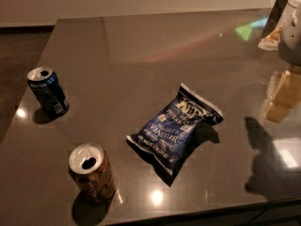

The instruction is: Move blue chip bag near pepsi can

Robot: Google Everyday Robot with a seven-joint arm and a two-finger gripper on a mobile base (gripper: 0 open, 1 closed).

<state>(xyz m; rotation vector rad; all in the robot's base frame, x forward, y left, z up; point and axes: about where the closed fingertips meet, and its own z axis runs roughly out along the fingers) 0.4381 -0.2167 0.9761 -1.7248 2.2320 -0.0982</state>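
The blue chip bag (175,127) lies flat on the dark table (141,46), right of the middle, its length running from lower left to upper right. The pepsi can (47,92) stands upright near the table's left edge, well apart from the bag, its top opened. My gripper (281,97) hangs at the right edge of the view, above the table and to the right of the bag, holding nothing. Its arm (290,29) rises behind it at the upper right.
An orange-brown can (92,172) with an opened silver top stands near the front edge, left of the bag. The arm's shadow (268,159) falls on the table's right front. The floor (19,60) drops away past the left edge.
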